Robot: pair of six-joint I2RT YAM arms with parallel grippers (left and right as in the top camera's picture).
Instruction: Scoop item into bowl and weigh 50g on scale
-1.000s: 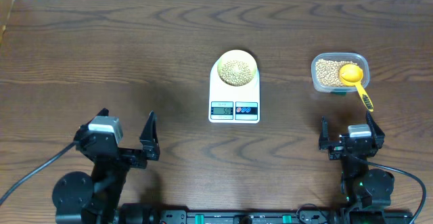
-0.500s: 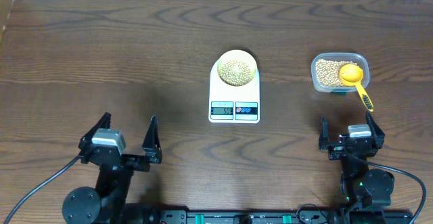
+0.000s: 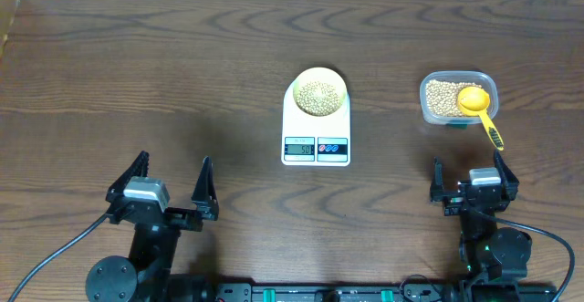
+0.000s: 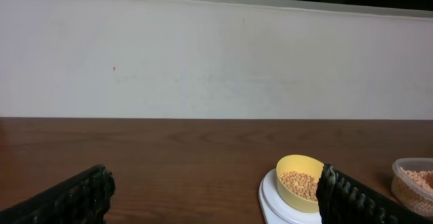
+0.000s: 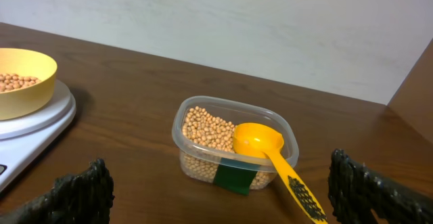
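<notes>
Dark wood-grain worktop (image 3: 137, 74), plain white wall (image 4: 203, 68) behind; scale (image 3: 316, 127) carries bowl (image 4: 301, 163) of beans (image 3: 318, 96); left gripper (image 3: 174, 159) and right gripper (image 3: 467, 161) wide open, empty

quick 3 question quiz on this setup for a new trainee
1. True or false: the bowl stands on the scale.
2. Where does the head of the yellow scoop lie? A) on the scale B) in the clear tub, on the beans C) between the left fingers
3. What do the right fingers hold?

Key: 1 true; 2 B; 3 nothing, they stand open, apart from everything.
</notes>
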